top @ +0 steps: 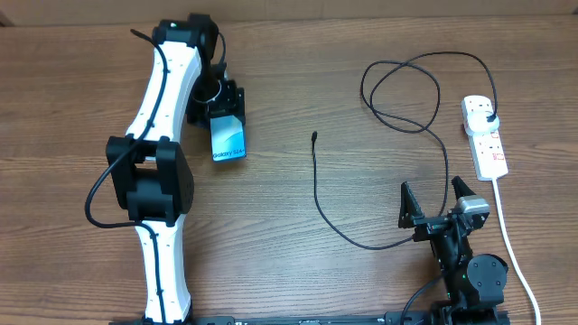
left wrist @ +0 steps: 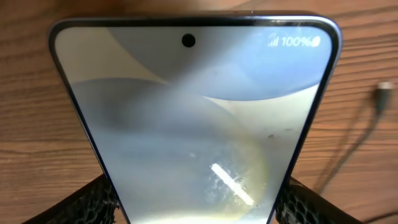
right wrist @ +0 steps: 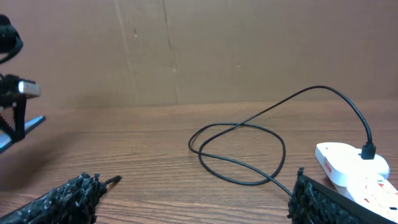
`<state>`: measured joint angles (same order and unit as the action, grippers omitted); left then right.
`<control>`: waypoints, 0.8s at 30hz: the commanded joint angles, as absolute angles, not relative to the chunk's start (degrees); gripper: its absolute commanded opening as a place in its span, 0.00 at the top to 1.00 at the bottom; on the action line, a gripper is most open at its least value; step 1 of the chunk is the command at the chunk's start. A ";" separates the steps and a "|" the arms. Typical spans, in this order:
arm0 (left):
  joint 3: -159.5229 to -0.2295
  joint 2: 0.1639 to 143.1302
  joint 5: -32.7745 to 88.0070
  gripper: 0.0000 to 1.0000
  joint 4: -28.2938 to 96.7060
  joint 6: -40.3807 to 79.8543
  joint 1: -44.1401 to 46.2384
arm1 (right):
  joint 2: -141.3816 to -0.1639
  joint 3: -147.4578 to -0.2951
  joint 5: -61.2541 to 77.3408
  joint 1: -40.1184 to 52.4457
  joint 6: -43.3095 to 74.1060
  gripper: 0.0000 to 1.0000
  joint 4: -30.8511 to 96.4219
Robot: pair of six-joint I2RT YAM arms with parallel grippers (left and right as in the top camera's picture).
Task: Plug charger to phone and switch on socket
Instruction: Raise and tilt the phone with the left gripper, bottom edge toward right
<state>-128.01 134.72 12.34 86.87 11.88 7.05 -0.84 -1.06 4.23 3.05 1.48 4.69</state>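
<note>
My left gripper [top: 221, 113] is shut on the phone [top: 228, 140], a slim smartphone with a lit light-blue screen, at the table's upper left. The phone's screen [left wrist: 193, 124] fills the left wrist view, with my fingers against both its edges. The charger's thin black cable [top: 361, 239] runs from its connector tip [top: 313, 136] at the table's middle, through loops, to its black plug [top: 489, 118] seated in the white socket strip [top: 485, 135] at the right. My right gripper [top: 435, 200] is open and empty at the lower right, with the cable [right wrist: 249, 155] and the socket [right wrist: 354, 171] ahead of it.
The socket's thick white cord [top: 510, 244] runs down the right side past my right arm. A cardboard wall [right wrist: 205, 50] stands behind the table. The connector tip also shows blurred in the left wrist view [left wrist: 382, 96].
</note>
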 commanded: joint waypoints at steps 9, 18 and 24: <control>-135.20 134.67 18.15 0.34 91.53 12.03 7.49 | -0.16 -0.45 4.08 3.31 1.65 0.00 4.45; -135.22 134.61 25.43 0.33 93.45 10.94 7.49 | -0.16 -0.45 4.08 3.31 1.65 0.00 4.45; -135.22 134.61 32.60 0.33 94.50 8.56 7.49 | -0.16 -0.45 4.08 3.31 1.65 0.00 4.43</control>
